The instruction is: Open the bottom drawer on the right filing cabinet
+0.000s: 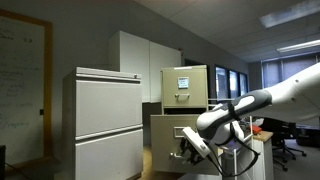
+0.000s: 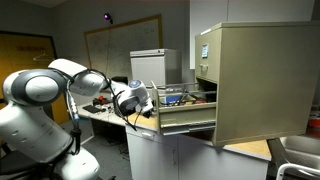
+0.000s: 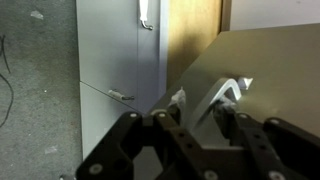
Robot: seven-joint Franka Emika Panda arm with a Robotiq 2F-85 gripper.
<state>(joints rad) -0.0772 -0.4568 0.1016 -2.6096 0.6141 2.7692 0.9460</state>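
Note:
The right filing cabinet (image 1: 186,86) is beige-tan, with white paper on its top drawer; it also shows from the side in an exterior view (image 2: 258,85). Its bottom drawer (image 1: 168,130) stands pulled out, and its side and several items inside show in an exterior view (image 2: 190,120). My gripper (image 3: 203,100) is at the drawer front, with its fingers partly open on either side of the small silver handle (image 3: 230,88). The gripper shows at the drawer's front in both exterior views (image 1: 186,148) (image 2: 147,103).
A wider pale grey cabinet (image 1: 108,120) stands close beside the beige one; the fronts and handles of a low cupboard under a wooden counter show on the left of the wrist view (image 3: 120,50). A cluttered desk (image 2: 100,110) lies behind my arm. Office chairs (image 1: 290,145) stand further off.

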